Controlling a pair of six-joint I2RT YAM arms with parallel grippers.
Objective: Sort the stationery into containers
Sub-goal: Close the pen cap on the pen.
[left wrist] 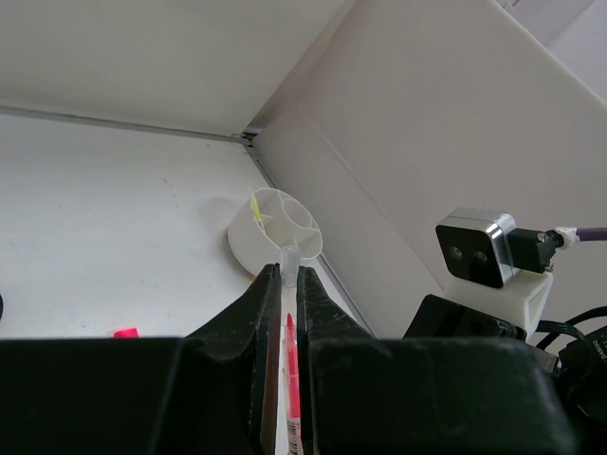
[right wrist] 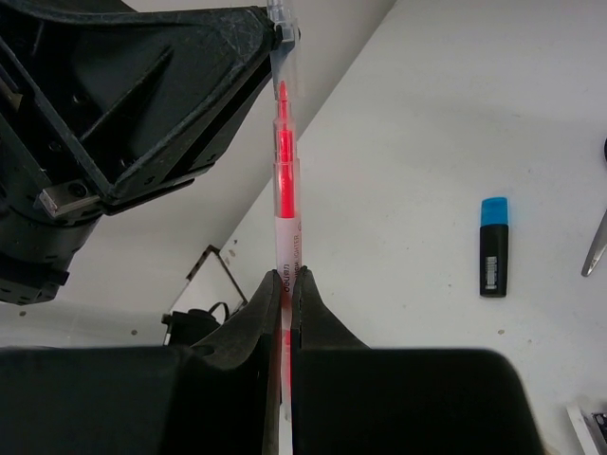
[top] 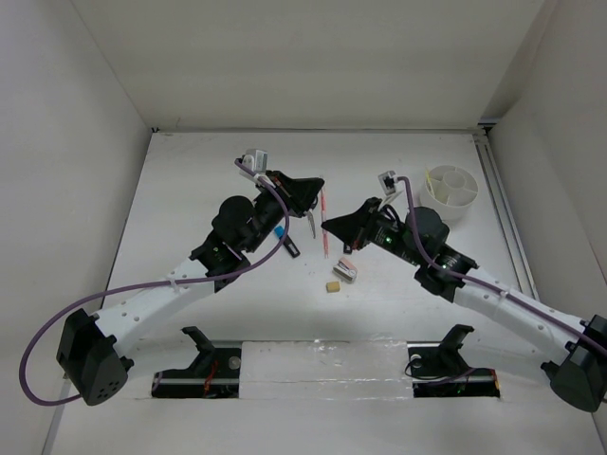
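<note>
Pinching one pink pencil (right wrist: 285, 152) near one end and around its middle, our two hands meet above the middle of the worktop (top: 209, 171). The left hand (left wrist: 287, 275) has its fingers pressed onto the pencil close to one end. The right hand (right wrist: 285, 281) has its fingers closed on the same shaft lower down, near the label. The pencil is in the air, stretched between the two, touching nothing else.

Below and beside the hands, loose items lie on the worktop: a blue-and-black highlighter (right wrist: 492, 248), the blade of the scissors (right wrist: 595, 248), a tan eraser (top: 333, 285) and a grey-pink block (top: 345, 270). Further out, past the right arm near the right wall, stands the white organizer (left wrist: 245, 248), with a pale yellow pencil (left wrist: 255, 208) already leaning in one compartment.

We judge this to be a handover, and the risk lies in timing. If either hand pulls away while the other is clamped, the thin shaft could bend or twist out of the grip. If both loosen together, it would drop among the loose items. Held near one end, it may also swing and catch on a divider rim at the organizer.
</note>
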